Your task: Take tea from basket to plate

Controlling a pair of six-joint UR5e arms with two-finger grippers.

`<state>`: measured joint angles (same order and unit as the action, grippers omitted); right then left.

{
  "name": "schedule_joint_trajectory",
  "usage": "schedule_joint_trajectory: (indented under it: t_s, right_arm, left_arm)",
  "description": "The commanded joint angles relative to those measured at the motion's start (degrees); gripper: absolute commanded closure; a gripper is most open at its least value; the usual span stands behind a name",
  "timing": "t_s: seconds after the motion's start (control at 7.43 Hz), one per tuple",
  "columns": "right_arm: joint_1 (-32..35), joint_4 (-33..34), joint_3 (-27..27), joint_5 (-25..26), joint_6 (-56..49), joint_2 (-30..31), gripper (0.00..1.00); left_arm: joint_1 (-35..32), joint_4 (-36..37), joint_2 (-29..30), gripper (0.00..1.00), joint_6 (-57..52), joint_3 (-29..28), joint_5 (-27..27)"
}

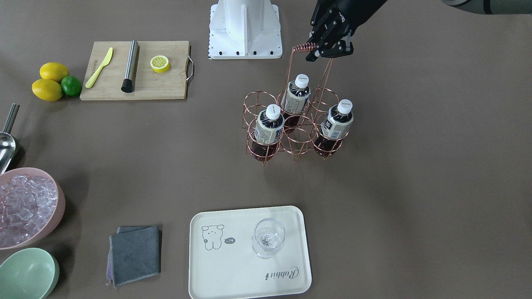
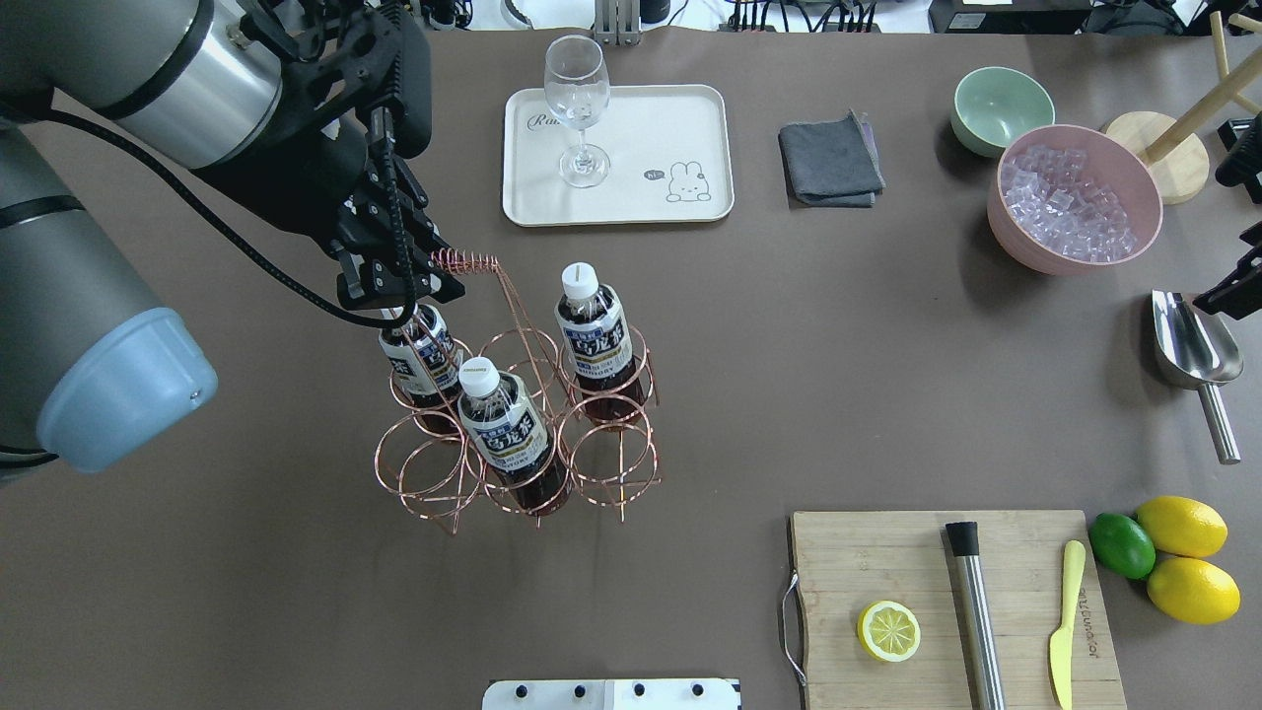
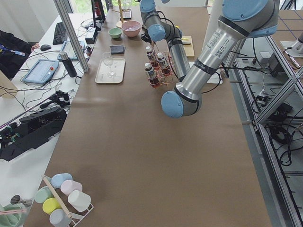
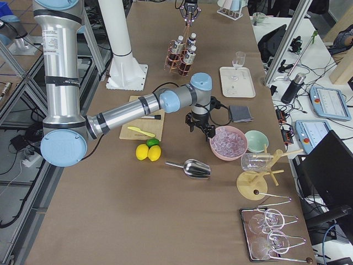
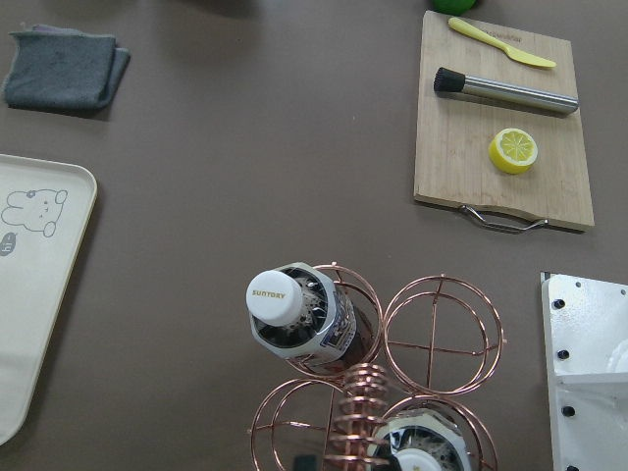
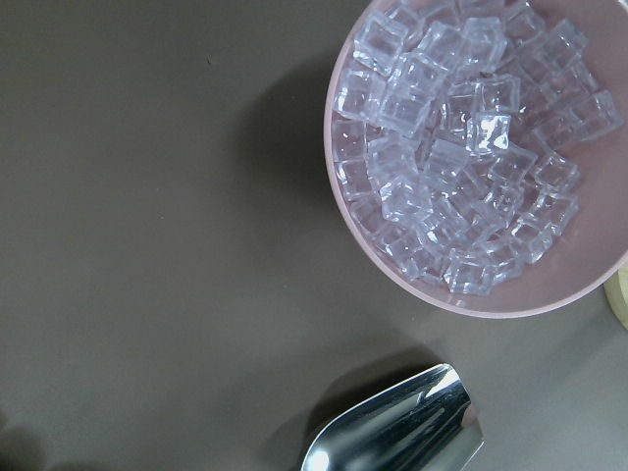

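Three tea bottles stand in the copper wire basket (image 1: 297, 140) at mid table: one at the back (image 1: 296, 97), one front left (image 1: 269, 126), one front right (image 1: 338, 122). In the overhead view the basket (image 2: 424, 473) holds bottles in the right ring (image 2: 592, 325), the middle (image 2: 498, 424) and under the gripper (image 2: 419, 357). My left gripper (image 1: 330, 53) (image 2: 399, 291) holds the end of the coiled handle (image 2: 463, 261), above that bottle. The cream plate (image 1: 232, 270) (image 2: 641, 128) holds only a wine glass (image 1: 269, 238). My right gripper (image 4: 201, 126) is by the pink bowl; it is open.
A pink bowl of ice (image 2: 1075, 197), a green bowl (image 2: 996, 104) and a metal scoop (image 2: 1193, 355) sit at the right. A grey cloth (image 2: 828, 158) lies beside the plate. A cutting board (image 2: 946, 602) carries a lemon half, muddler and knife, with lemons and a lime (image 2: 1173, 552) next to it.
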<state>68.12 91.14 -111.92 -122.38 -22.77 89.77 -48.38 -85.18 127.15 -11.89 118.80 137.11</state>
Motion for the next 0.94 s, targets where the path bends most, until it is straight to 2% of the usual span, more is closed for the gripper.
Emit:
schedule_joint_trajectory:
  t_s: [0.0, 0.13, 0.27, 0.54, 0.81]
  right_arm:
    - [-0.2, -0.1, 0.7, 0.8, -0.6, -0.5, 0.0]
    - [-0.4, -0.6, 2.6, 2.2, -0.3, -2.7, 0.0]
    - [1.7, -0.8, 2.1, 4.3, -0.7, -4.2, 0.0]
    - [4.6, -0.9, -0.8, 5.2, -0.4, -3.7, 0.0]
    - [3.4, -1.0, -2.5, 5.9, -0.7, -4.2, 0.0]
  left_arm:
    - [3.3, -3.0, 0.0, 1.0, 3.9, -0.1, -0.1]
    - [4.3, -3.3, 0.0, 1.0, 4.4, -0.3, -0.9]
    - [4.7, -4.1, 0.5, 1.0, 4.4, -1.0, -1.5]
    - [4.7, -7.8, 0.6, 1.0, 4.5, -3.5, -1.4]
    - [4.7, -7.9, 0.6, 1.0, 4.5, -3.5, -1.4]
